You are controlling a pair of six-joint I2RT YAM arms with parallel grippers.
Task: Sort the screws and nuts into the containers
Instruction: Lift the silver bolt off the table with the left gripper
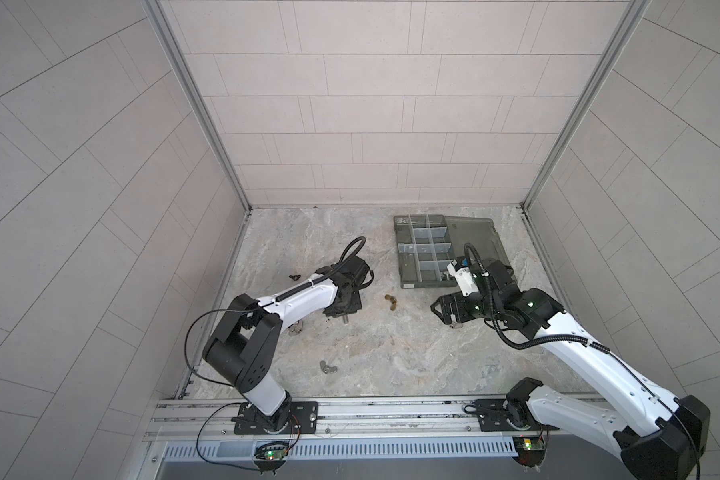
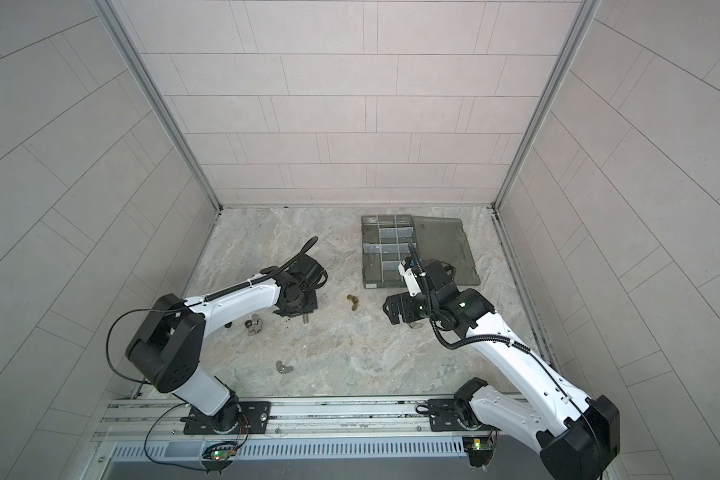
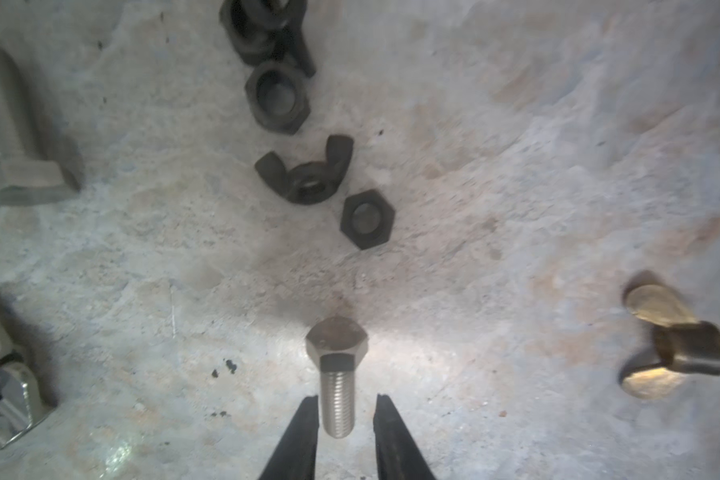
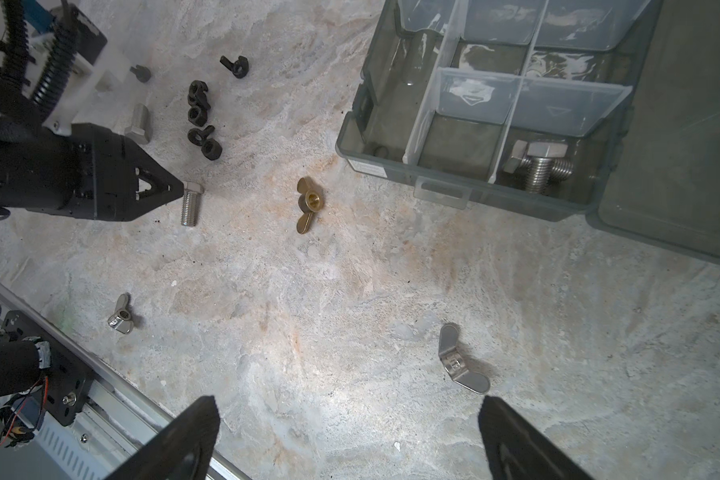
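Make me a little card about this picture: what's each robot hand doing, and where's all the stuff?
Left gripper: fingers open around a silver hex bolt lying on the marble-look table
Right gripper: open, empty
Smoky-grey plastic organizer box: lid open, silver bolts in one compartment
Loose on table: black nuts, brass wing nut, silver wing nuts

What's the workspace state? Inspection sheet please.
Surface: marbled stone-look tabletop, dark specks.
Job's things: silver hex-head bolt, second bolt, black nuts, brass wing nut, silver wing nuts loose; more bolts inside smoky-grey plastic organizer box, lid open.
Clutter: nothing seen.
Grippers: left gripper narrowly open astride bolt; right gripper wide open, empty.
Cables: black corrugated cables along both arms, clear of parts.
Surroundings: pale tiled walls, aluminium front rail.
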